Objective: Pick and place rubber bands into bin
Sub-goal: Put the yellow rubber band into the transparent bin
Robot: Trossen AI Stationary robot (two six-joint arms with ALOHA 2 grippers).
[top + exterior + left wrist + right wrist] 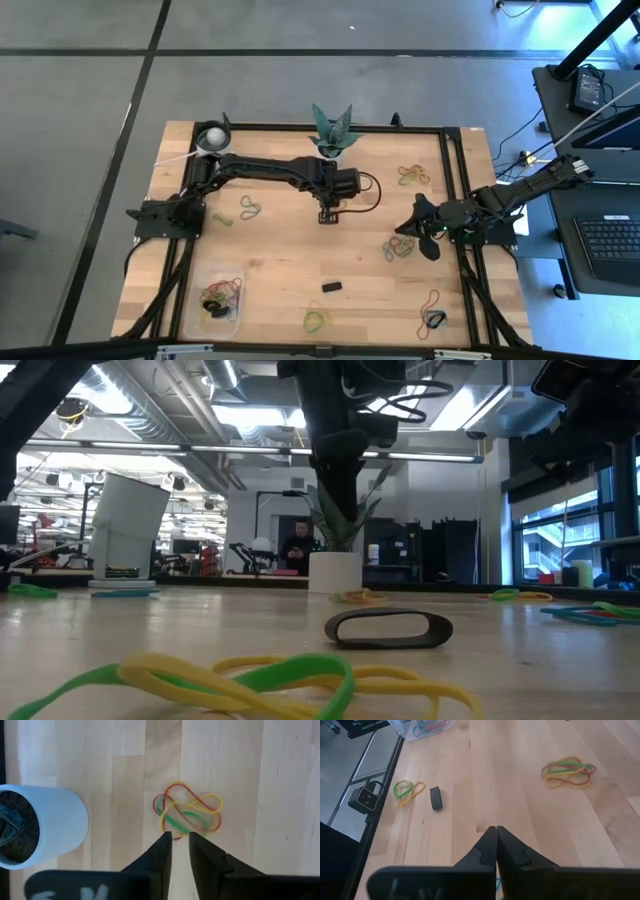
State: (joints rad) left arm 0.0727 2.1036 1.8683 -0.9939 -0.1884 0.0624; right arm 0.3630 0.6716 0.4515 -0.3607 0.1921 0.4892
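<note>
My left gripper [328,213] hangs over the middle of the table, pointing steeply down. In its wrist view its fingertips [180,836] stand a little open with nothing between them. A tangle of red, yellow and green rubber bands [187,812] lies flat on the wood just past them. The clear bin [213,300] stands near the front left with several bands inside. More rubber bands lie in loose clusters [250,208], [413,175], [400,248], [318,320]. My right gripper [425,225] waits shut [496,827] above the table's right side.
A white plant pot [40,825] stands close beside my left gripper, on its far side [333,145]. A white cup [212,138] sits at the far left. A small black loop [332,287] lies on the near middle. Black frame rails [460,200] run along the table's sides.
</note>
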